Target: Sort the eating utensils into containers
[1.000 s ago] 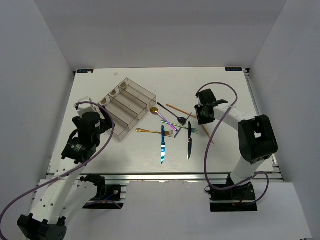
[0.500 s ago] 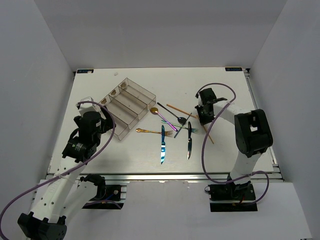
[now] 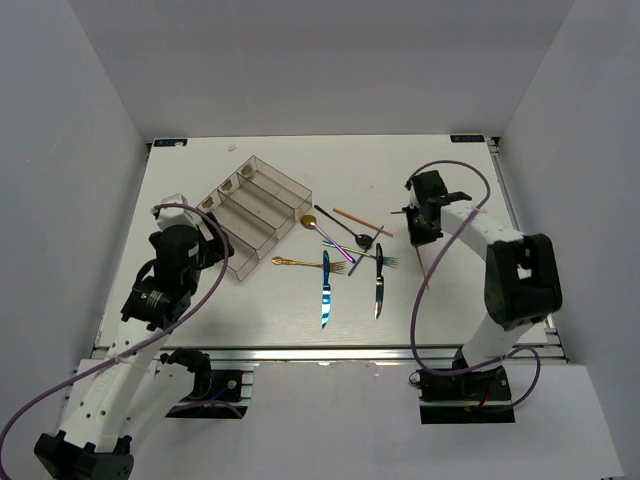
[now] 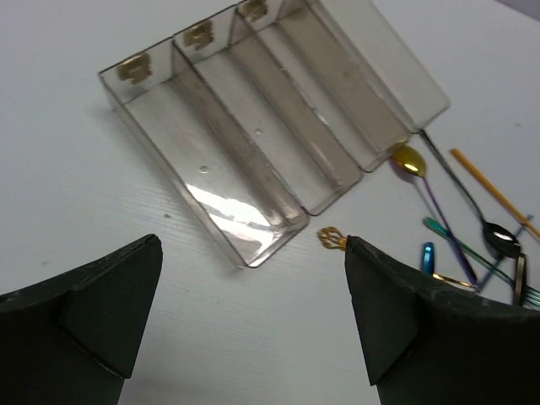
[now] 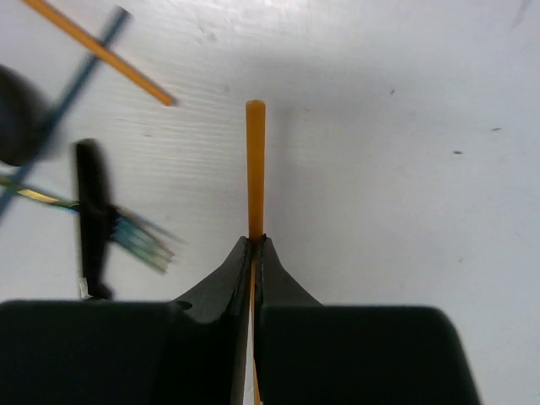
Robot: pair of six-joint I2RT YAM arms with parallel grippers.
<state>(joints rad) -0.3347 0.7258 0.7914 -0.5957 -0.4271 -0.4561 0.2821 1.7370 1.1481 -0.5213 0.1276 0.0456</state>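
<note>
At the right tool's tip: one orange chopstick [image 5: 254, 169], pinched edge-on; its free end is seen over bare worktop [image 3: 260, 310].
Right tool [image 5: 253, 246]: closed to a hairline slit on that chopstick.
Change noted: a second ago the jaws stood part open beside the pile; they have since been brought together and the arm shifted slightly rightward.
Meaning for the task: a first pick is judged secured; the carry to the tray is outstanding.
Second orange chopstick [image 3: 362, 222]: left lying at the pile's far edge.
Pile [image 3: 350, 255]: gold spoon [image 3: 309, 221], blue knife [image 3: 325, 290], black knife [image 3: 379, 285] and others, unsorted mid-worktop.
Tray [image 4: 274, 240]: left of the pile; no utensil seen in it.
Left tool [image 4: 251, 291]: spread wide, nothing held, poised above the tray's near end.
</note>
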